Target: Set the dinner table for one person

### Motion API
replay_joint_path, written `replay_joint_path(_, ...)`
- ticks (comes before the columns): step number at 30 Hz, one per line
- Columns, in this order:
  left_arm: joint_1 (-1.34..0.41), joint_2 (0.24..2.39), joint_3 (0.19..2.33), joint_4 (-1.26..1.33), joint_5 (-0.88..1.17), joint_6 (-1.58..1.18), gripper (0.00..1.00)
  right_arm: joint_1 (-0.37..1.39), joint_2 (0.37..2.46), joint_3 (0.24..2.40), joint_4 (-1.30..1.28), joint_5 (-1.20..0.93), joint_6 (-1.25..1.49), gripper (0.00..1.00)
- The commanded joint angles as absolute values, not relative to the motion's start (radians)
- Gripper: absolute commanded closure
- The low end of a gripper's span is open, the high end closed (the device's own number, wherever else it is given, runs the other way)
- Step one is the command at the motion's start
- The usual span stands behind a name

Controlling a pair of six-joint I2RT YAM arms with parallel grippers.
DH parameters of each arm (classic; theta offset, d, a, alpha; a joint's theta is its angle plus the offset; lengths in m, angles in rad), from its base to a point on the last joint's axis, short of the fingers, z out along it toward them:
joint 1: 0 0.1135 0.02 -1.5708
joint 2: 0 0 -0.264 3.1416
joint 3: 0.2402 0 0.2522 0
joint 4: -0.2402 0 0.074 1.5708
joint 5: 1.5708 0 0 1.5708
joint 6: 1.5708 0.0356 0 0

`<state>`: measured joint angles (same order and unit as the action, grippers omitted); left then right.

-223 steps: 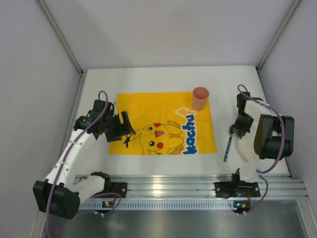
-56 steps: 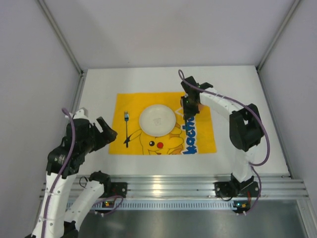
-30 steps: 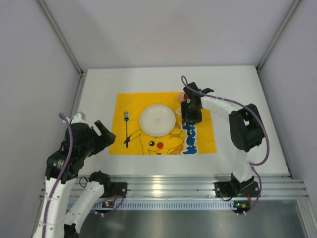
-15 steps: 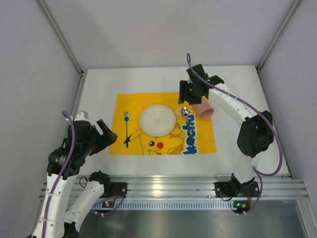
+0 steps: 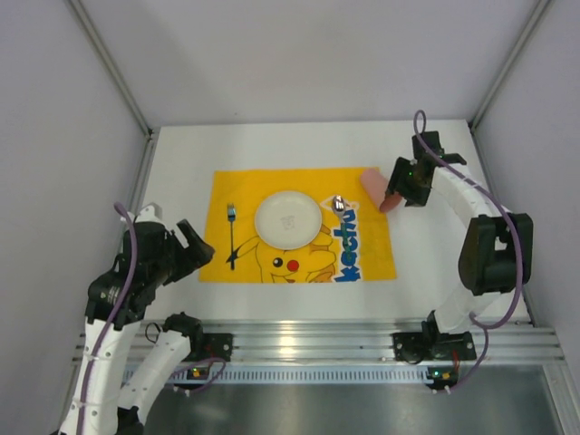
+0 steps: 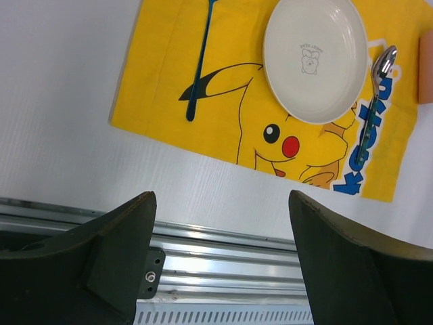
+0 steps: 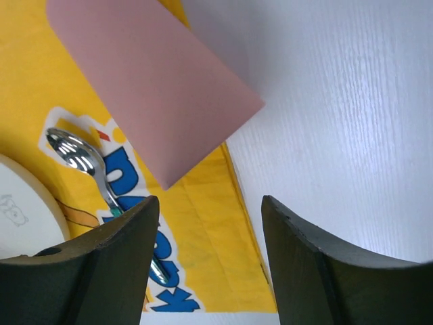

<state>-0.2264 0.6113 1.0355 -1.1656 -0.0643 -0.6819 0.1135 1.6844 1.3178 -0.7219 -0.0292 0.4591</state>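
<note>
So the dinner table (image 5: 272,145) is the big plain white top filling the floor of the booth, wall to wall. Its ribbed aluminium rail (image 5: 308,340) runs left to right along the near edge, right where the arm bases sit. Honestly can't tell from this angle whether the top is longer across or front to back.

In the middle lies a yellow Pikachu mat (image 5: 227,186), long side parallel to the rail. A white plate (image 5: 288,218) sits on it, with a fork (image 5: 232,237) to its left, handle toward the rail, and a spoon (image 5: 339,205) just to its right. A pink cup (image 5: 372,184) lies tipped on its side at the mat's far right corner, half off onto the bare table.

Writing: blue letters "kachu" run up the mat's right side, reading from near to far, with the spoon lying across them. The plate has a tiny printed figure in the centre, too small to read.

The left gripper (image 6: 220,203) hangs over the near left part of the table, fingers spread wide, nothing in them. The right gripper (image 7: 210,203) is just beside the cup, fingers apart too, not touching it.
</note>
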Motion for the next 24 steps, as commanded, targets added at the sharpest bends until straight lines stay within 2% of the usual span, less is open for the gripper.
replay_joint_path(1,-0.23,0.63,1.048,-1.167,-0.055,-0.655,0.16,0.087,1.689,1.342,-0.601,-0.101,0.439,0.37)
replay_joint_path(5,-0.23,0.66,1.077,-1.166,-0.071,-0.641,0.15,0.084,1.703,1.336,-0.51,-0.21,0.492,0.38)
replay_joint_path(16,-0.23,0.672,1.065,-1.155,-0.074,-0.643,0.15,0.081,1.764,1.238,-0.37,-0.252,0.578,0.41)
replay_joint_path(22,-0.23,0.675,1.06,-1.147,-0.084,-0.638,0.15,0.08,1.72,1.206,-0.316,-0.241,0.587,0.41)
replay_joint_path(24,-0.23,0.676,1.049,-1.14,-0.074,-0.641,0.15,0.08,1.709,1.166,-0.244,-0.242,0.621,0.46)
